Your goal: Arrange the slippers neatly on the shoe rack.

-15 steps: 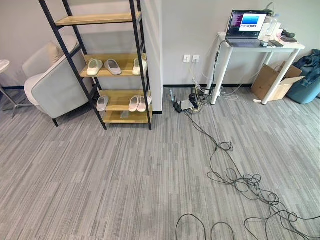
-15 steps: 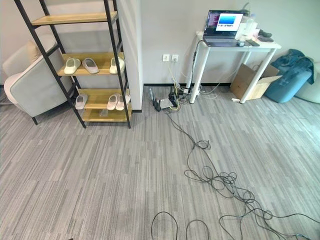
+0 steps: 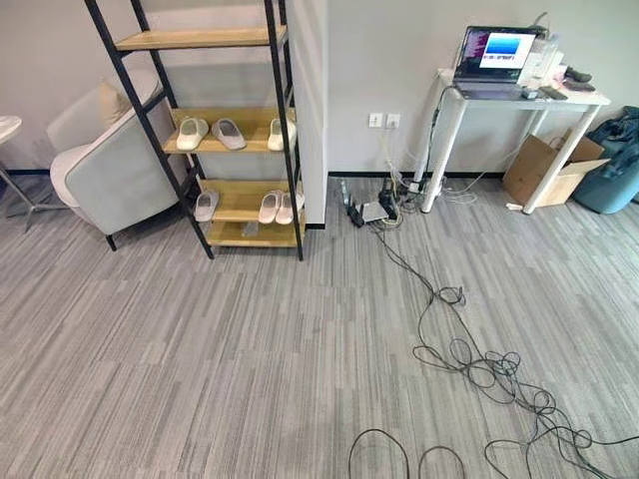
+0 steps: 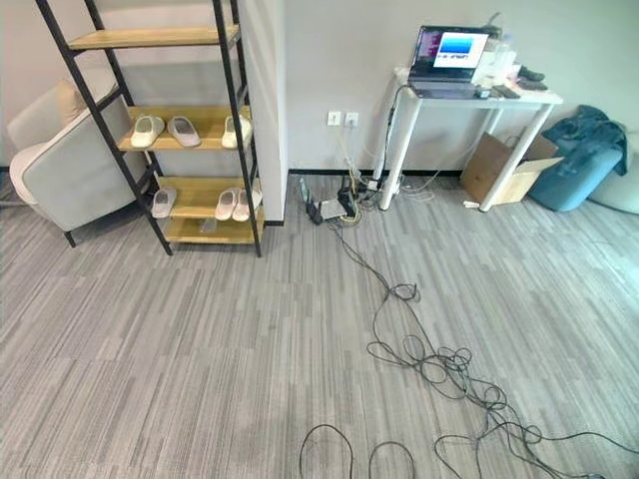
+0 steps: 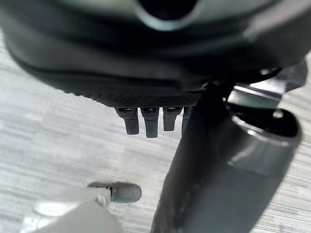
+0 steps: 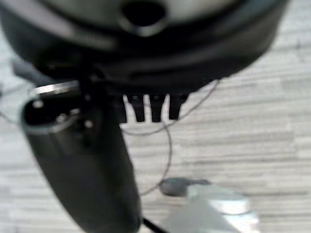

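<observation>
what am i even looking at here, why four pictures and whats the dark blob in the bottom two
You are looking through the cameras of a two-legged humanoid robot. The two upper pictures come from a pair of cameras on its head, side by side, so they show nearly the same room.

Ahead stands a black-framed shoe rack with wooden shelves. Pale slippers sit on its middle shelf and more slippers on the one below. Beside it is a grey armchair. To the right, a white table carries an open laptop.

The two lower pictures come from cameras on the robot's wrists. The dark blob is the hand itself, seen from very close: the left hand and the right hand. Both hang over grey carpet with fingers straight, holding nothing.
</observation>
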